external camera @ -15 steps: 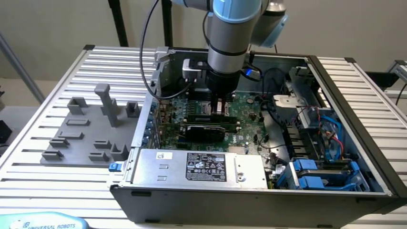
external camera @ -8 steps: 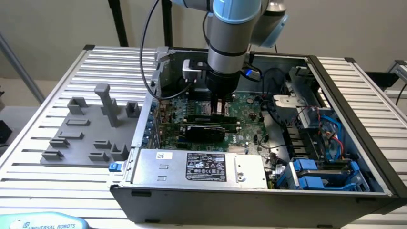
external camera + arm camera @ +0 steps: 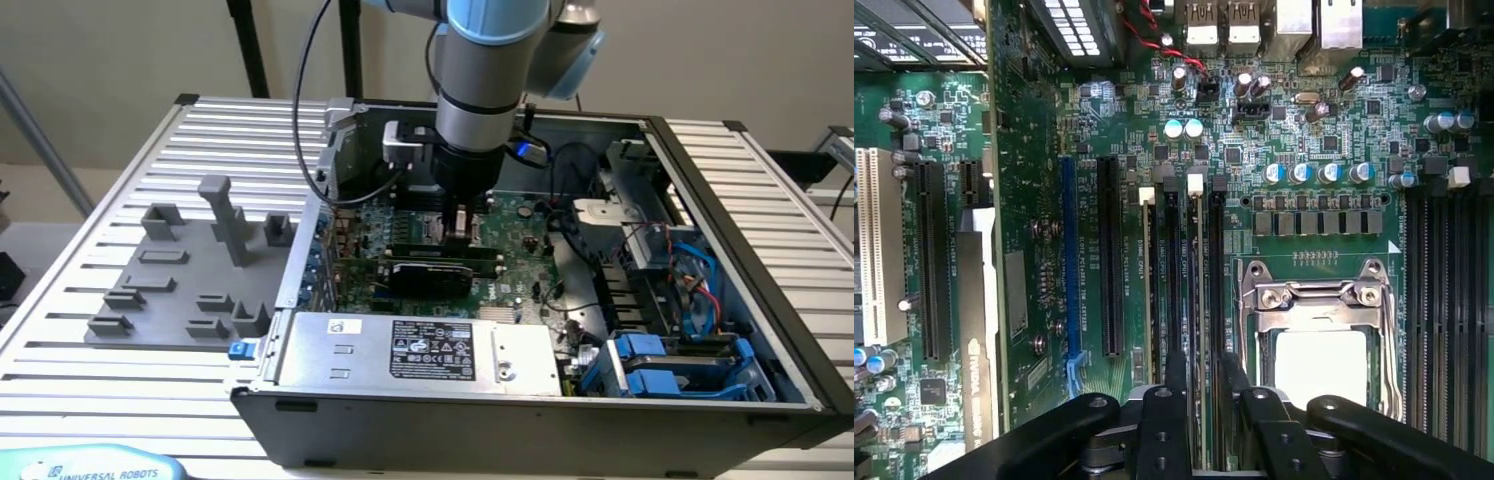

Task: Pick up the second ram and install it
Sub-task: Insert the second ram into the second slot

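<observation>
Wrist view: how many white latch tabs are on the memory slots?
3: one white plastic latch tab on the slot farthest from the metal CPU socket, another two slots nearer it, and one on the slots right of the socket. The black gripper may hide more.

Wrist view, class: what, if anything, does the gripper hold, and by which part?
The gripper holds nothing; its fingers are open.

The black two-fingered gripper [image 3: 1199, 400] hangs over the large green motherboard [image 3: 1034, 180], its fingers open above the long narrow green RAM stick [image 3: 1199, 300], which stands on edge in a black memory slot. The square metal-framed CPU socket [image 3: 1319, 330] lies just beside it, at the stick's three o'clock.
</observation>
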Controlling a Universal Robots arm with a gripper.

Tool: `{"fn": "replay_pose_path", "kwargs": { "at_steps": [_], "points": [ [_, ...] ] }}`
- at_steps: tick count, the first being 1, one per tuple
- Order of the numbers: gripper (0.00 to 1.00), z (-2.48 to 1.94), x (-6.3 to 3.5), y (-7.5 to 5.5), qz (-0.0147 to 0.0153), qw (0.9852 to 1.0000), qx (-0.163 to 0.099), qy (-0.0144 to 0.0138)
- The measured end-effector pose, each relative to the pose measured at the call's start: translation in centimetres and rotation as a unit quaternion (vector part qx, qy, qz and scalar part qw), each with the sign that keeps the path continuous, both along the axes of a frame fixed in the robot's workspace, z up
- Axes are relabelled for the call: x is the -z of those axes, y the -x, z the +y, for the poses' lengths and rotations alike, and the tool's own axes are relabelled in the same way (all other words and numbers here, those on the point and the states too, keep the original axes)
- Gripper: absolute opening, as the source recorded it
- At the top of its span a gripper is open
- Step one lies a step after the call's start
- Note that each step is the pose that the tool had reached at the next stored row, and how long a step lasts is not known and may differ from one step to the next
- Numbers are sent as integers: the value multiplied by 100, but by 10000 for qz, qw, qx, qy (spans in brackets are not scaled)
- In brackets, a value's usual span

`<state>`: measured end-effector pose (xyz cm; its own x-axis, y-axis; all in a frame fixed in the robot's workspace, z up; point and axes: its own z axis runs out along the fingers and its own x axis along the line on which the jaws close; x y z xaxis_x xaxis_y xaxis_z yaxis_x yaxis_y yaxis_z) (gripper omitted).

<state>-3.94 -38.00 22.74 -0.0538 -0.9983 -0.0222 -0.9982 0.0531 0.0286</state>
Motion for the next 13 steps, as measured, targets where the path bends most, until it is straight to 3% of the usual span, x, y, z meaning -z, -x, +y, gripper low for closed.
{"fn": "replay_pose_path", "kwargs": {
  "at_steps": [6, 8, 10, 13],
  "points": [
    [28, 0, -179, 0, 0, 10000, 0, -8],
    [25, 0, -197, 0, 0, 10000, 0, -8],
    [13, 0, -197, 0, 0, 10000, -1, -9],
    [11, 0, -198, 0, 0, 10000, 0, -9]
  ]
}}
